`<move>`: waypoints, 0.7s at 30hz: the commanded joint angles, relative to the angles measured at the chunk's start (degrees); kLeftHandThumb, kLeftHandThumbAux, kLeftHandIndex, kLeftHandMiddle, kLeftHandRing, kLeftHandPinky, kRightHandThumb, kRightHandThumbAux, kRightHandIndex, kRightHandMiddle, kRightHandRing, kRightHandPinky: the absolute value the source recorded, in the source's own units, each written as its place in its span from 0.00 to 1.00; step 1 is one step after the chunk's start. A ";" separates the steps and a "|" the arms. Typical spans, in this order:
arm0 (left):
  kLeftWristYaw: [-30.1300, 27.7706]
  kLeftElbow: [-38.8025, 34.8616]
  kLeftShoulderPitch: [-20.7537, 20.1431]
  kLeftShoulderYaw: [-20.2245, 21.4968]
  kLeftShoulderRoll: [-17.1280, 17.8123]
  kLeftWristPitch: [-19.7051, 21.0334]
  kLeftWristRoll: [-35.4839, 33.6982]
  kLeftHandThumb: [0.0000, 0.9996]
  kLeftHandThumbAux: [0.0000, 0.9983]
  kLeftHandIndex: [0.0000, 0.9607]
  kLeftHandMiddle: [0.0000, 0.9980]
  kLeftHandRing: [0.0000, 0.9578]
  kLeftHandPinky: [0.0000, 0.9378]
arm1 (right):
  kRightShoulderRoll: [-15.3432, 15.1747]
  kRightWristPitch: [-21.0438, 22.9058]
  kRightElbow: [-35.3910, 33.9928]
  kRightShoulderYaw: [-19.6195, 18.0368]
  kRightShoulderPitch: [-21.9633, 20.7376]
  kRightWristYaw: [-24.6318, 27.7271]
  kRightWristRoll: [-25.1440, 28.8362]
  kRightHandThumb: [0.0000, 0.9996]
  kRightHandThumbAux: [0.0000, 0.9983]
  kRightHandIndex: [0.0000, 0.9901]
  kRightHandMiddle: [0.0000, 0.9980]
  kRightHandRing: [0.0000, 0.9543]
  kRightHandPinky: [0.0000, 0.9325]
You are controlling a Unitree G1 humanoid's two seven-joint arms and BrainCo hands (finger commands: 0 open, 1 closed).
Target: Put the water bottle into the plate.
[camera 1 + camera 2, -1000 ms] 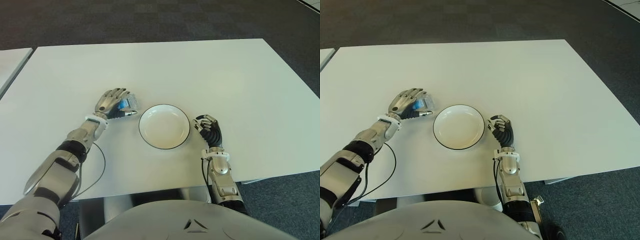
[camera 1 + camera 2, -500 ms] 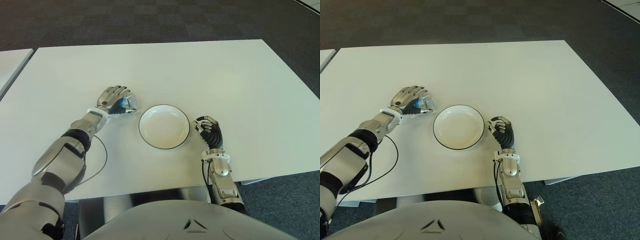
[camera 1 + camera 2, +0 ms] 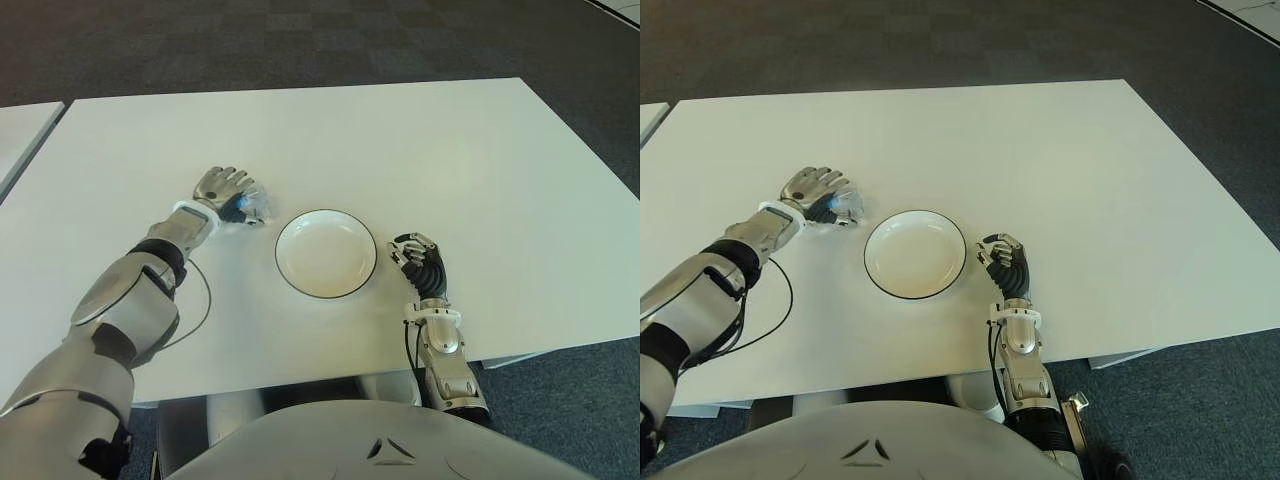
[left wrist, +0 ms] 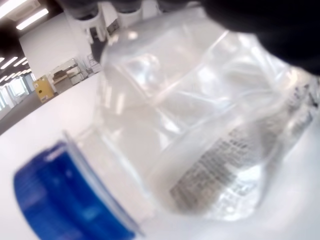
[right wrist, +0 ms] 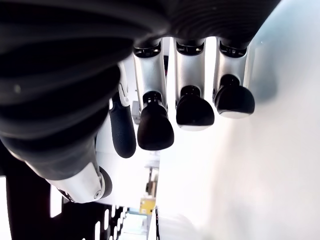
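Observation:
A small clear water bottle (image 4: 200, 125) with a blue cap (image 4: 65, 200) lies on its side on the white table (image 3: 420, 140), just left of the plate. My left hand (image 3: 225, 188) covers it from above with the fingers open over it. Only the bottle's end (image 3: 253, 208) shows past the fingers in the eye views. The white plate (image 3: 326, 254) with a dark rim sits at the table's middle front, with nothing in it. My right hand (image 3: 422, 265) shows right of the plate, fingers curled (image 5: 155, 125) and holding nothing.
A black cable (image 3: 195, 310) loops on the table beside my left forearm. Another white table's edge (image 3: 25, 125) shows at far left. Dark carpet surrounds the table.
My left hand, with the bottle under it, has shifted a little farther back and left, away from the plate. The right hand has not moved.

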 commanded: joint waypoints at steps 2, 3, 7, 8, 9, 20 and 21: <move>-7.88 3.33 5.27 -2.10 -1.92 0.01 1.35 0.59 0.28 0.00 0.00 0.00 0.00 | 0.20 1.08 -0.08 -0.21 0.35 -0.25 -0.15 0.71 0.73 0.44 0.83 0.88 0.90; -8.41 3.38 5.22 -1.79 -1.96 0.03 1.00 0.59 0.28 0.00 0.00 0.00 0.00 | 0.22 1.11 -0.06 -0.25 0.35 -0.29 -0.14 0.71 0.73 0.44 0.83 0.88 0.90; -10.08 3.46 5.09 -0.46 -2.10 0.28 -0.68 0.58 0.32 0.00 0.00 0.00 0.03 | 0.21 1.10 0.08 -0.42 0.34 -0.39 -0.03 0.71 0.73 0.44 0.83 0.88 0.90; -10.42 3.47 5.10 0.17 -2.15 0.46 -1.42 0.58 0.33 0.00 0.00 0.00 0.04 | 0.21 1.04 0.12 -0.47 0.34 -0.40 0.02 0.71 0.73 0.44 0.83 0.88 0.90; -10.66 3.46 5.12 0.60 -2.18 0.59 -1.96 0.57 0.34 0.00 0.00 0.00 0.07 | 0.21 1.00 0.14 -0.50 0.35 -0.41 0.06 0.71 0.73 0.44 0.83 0.88 0.90; -9.89 3.57 5.88 6.39 -3.39 5.18 -7.96 0.71 0.49 0.29 0.27 0.31 0.40 | 0.22 0.79 0.07 -0.71 0.28 -0.53 0.22 0.71 0.73 0.44 0.83 0.88 0.90; -9.68 3.52 5.92 6.49 -3.41 5.26 -8.00 0.71 0.49 0.31 0.28 0.32 0.41 | 0.21 0.80 0.07 -0.72 0.27 -0.54 0.23 0.71 0.73 0.44 0.83 0.88 0.90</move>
